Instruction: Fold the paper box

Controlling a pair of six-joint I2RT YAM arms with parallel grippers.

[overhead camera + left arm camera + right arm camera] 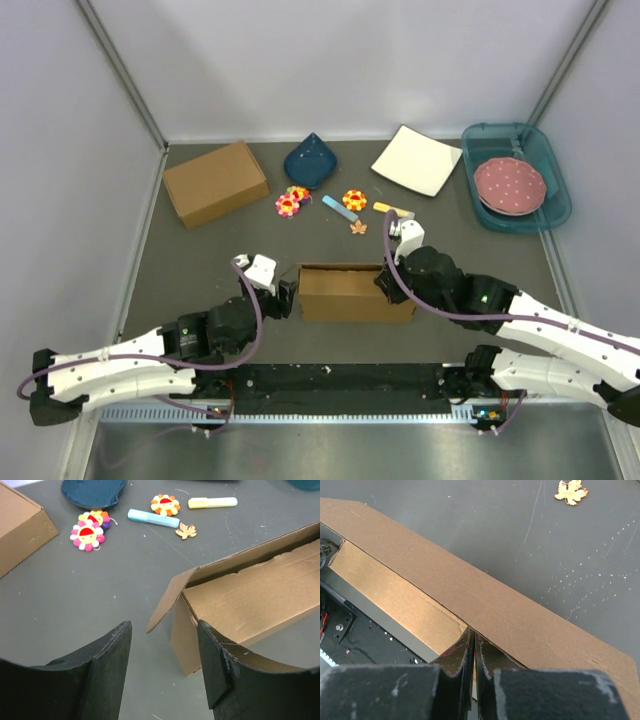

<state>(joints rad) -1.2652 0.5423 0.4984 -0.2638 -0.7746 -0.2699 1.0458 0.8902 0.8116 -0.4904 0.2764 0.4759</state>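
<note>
The paper box is a long, shallow brown cardboard box standing open-topped in the middle of the mat. My left gripper is open at its left end. In the left wrist view the gripper has bare mat between its fingers, and the box with its loose end flap lies just ahead, right finger beside the corner. My right gripper is at the box's right end. In the right wrist view it is shut, pinching the edge of a cardboard panel.
A deeper brown box sits at back left. Behind the paper box lie a blue dish, flower toys, a blue marker, a yellow marker and a leaf. A white plate and teal tray stand at back right.
</note>
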